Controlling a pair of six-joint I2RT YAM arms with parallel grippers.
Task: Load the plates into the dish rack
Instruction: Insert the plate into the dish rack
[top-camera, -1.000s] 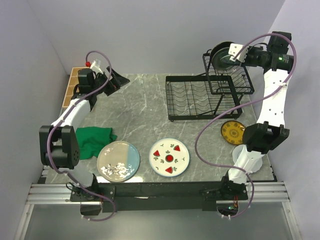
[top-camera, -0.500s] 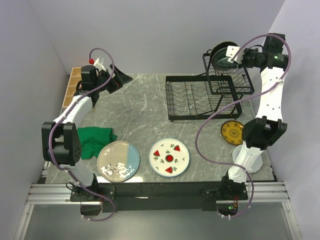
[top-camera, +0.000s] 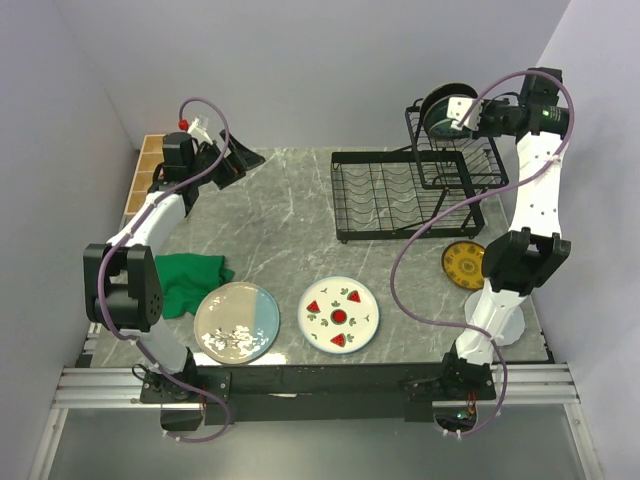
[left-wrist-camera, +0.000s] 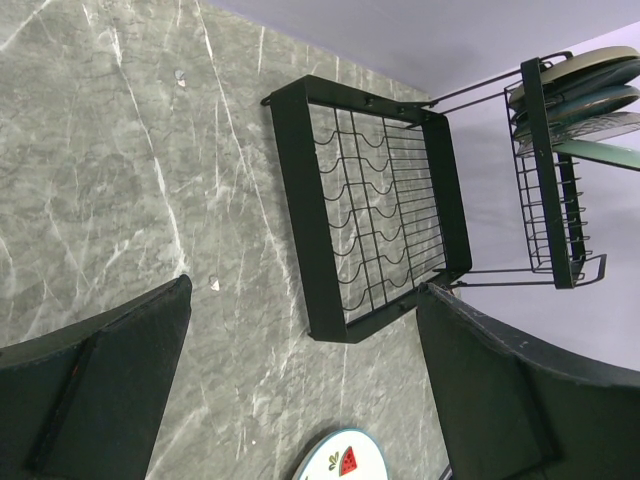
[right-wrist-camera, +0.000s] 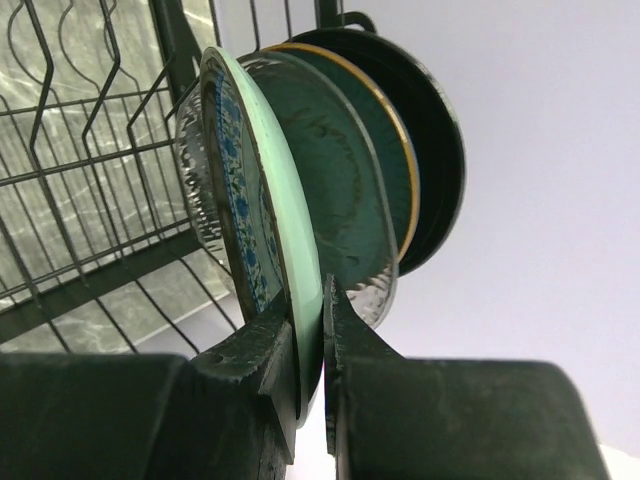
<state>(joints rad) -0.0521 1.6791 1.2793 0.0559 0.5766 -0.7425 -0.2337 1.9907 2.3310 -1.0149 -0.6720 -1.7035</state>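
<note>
A pale plate (right-wrist-camera: 278, 190) is pinched by the right gripper (right-wrist-camera: 310, 312) so it stands upright in the dish rack (top-camera: 385, 195). The left gripper (left-wrist-camera: 300, 340) is spread open, empty.

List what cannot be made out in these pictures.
- Top view: the right arm covers part of the yellow plate.
- Right wrist view: the right gripper, shut on the pale green plate, hides its lower rim.
- Left wrist view: the bottom edge cuts off the watermelon plate.
- Top view: plates in the dish rack overlap, too small to count.
</note>
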